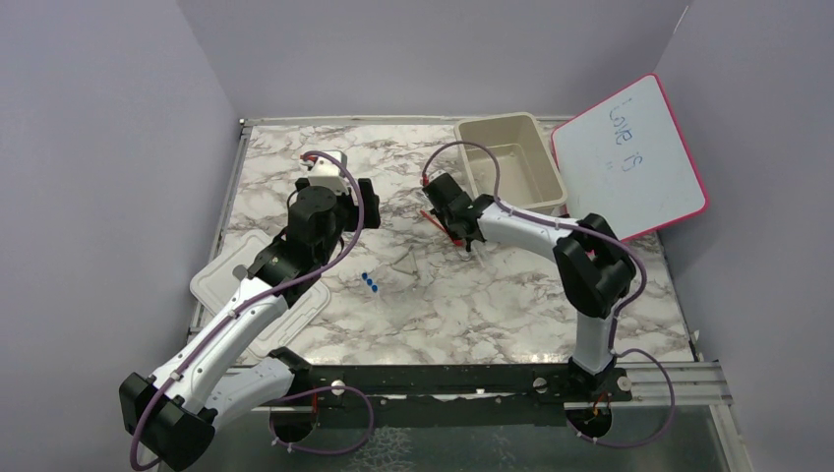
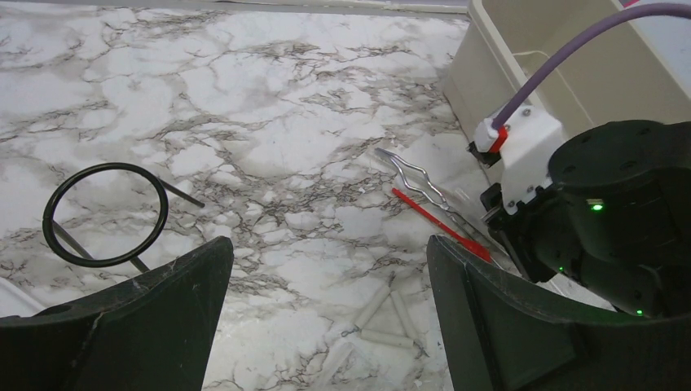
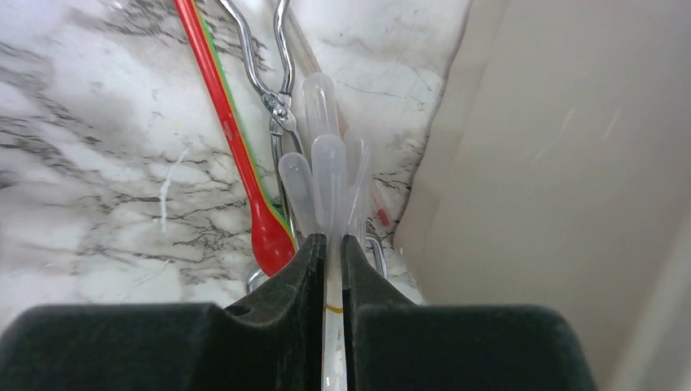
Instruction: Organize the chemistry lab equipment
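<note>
- Right, nearest the bases: the white lid [image 1: 211, 285] lies at the left edge of the table [image 1: 492, 305], and the clear tubes with blue caps [image 1: 374, 282] sit mid-table, untouched.
- Left end effector [image 2: 327, 248] hangs over the marble, fingers wide apart, holding nothing. The black wire ring [image 2: 106, 213] stands on legs on the table near it.
- Farther out, here's the action: right end effector [image 3: 328, 240] has its fingers pressed together on the thin stems of the clear droppers [image 3: 328, 163], three bulbs fanning out ahead.
- Those bulbs lie over the metal wire clamp [image 3: 281, 102], with a red spoon-ended stick [image 3: 224, 122] alongside and the beige tub [image 3: 530, 163] wall just to the right.
- Watch out: the pinch looks to catch the stems in a bundle, so on a lift one may drop away.
- A bulb could snag the clamp's wire and drag it along.
- Those slim, slick stems could slide out on the way over the tub rim, and the wall is close enough to bump.
- Farthest back, the pink-framed whiteboard [image 1: 629, 157] leans by the tub.
</note>
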Tool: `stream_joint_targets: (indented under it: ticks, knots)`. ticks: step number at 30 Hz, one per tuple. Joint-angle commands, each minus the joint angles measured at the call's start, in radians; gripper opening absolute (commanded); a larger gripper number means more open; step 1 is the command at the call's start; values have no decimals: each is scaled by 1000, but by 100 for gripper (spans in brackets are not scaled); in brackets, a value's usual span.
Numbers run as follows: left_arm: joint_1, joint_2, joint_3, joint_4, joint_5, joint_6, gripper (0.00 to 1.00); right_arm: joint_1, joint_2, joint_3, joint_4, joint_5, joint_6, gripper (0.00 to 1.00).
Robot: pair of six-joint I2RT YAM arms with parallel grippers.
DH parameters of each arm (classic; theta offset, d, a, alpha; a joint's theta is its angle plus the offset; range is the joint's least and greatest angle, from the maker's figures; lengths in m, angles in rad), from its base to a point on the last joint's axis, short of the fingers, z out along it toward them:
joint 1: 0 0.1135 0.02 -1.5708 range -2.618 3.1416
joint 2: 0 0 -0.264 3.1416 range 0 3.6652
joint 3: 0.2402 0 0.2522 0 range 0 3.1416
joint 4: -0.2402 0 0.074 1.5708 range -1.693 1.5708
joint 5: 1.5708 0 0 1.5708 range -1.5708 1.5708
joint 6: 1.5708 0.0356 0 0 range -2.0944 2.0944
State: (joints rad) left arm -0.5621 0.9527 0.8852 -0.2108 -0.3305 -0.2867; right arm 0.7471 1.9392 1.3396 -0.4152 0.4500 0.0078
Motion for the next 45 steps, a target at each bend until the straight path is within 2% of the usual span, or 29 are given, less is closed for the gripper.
stream_joint_targets:
  ticks: [1,6,12,19,25,28,36,39,45]
  knots:
    - [4,-5,-6,20,-2,9,91,8,-154,0,31,-69,14,13]
    - [4,-4,-6,19,-2,9,91,6,-266,32,51,-204,14,13]
    - [4,-2,-6,18,-7,10,91,-17,-311,150,79,-221,2,13]
    - [4,3,-9,19,-7,8,91,-187,-324,233,134,-246,6,13]
    - [4,8,-9,20,-5,7,91,-336,-248,223,142,-276,46,13]
    - [4,9,-15,23,-4,6,91,-386,-197,208,145,-352,78,13]
    - [4,21,-12,21,2,3,91,-399,-50,185,157,-471,138,13]
    - [4,18,-14,18,-3,4,91,-402,-10,178,161,-472,174,13]
    - [4,19,-12,15,-2,4,91,-402,34,178,159,-469,199,22]
